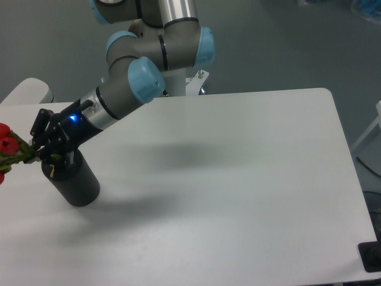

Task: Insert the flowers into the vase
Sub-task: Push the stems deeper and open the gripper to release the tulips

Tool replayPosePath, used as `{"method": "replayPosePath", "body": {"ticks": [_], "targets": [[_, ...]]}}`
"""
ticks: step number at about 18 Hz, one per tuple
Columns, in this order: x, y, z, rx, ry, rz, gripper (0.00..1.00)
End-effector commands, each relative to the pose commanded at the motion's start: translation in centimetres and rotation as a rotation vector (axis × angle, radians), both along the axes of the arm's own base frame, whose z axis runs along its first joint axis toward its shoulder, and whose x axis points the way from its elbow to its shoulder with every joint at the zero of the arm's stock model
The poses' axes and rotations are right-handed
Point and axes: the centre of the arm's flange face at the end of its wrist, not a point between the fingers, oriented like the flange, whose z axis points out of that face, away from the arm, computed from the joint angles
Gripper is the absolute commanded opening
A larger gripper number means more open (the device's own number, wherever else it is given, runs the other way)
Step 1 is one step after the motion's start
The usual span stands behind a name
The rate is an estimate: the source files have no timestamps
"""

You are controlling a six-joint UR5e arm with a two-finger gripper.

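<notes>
**Clerk:** Item one, largest: white table [238,179], rounded corners, matte top. Item two: UR5e arm [134,83], grey links with pale blue joint caps, reaching down and to the left; blue indicator lit at the wrist.

**Checker:** And the vase?

**Clerk:** Item three: black vase [74,182], thick-walled cylinder, on the table near its left edge, standing upright with its open end up. The mouth is largely hidden behind the tool.

**Checker:** Gripper condition?

**Clerk:** Item four: black two-finger gripper [41,154], well above the vase mouth, fingers drawn in around the green stems. Holding the bunch, by my reading.

**Checker:** Flowers?

**Clerk:** Item five, smallest: red tulip flowers [7,152], buds at the far left edge of the frame, partly cut off, stems running right into the gripper above the vase opening. Stem ends cannot be made out.

**Checker:** Progress?

**Clerk:** Judged partial. Bunch picked up: done. Whether any stem is inside the hole: cannot tell. Remaining: seat the stems in the vase, let go, clear the arm.
</notes>
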Motion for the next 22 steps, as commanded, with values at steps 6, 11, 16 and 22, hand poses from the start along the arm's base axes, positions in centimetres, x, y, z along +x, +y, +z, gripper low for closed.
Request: {"method": "replayPosePath", "body": {"ticks": [6,11,16,22], "targets": [[0.2,-0.4,-1.4,0.006,0.011,-0.020,0.24],[-0.5,-0.9,-2.2,0.024,0.031,-0.027,0.33],[-2.5,-2.4,-3.6,0.042,0.052,-0.012,0.50],[-4.6,-3.8,-4.4,0.044,0.046,0.029,0.91]]}}
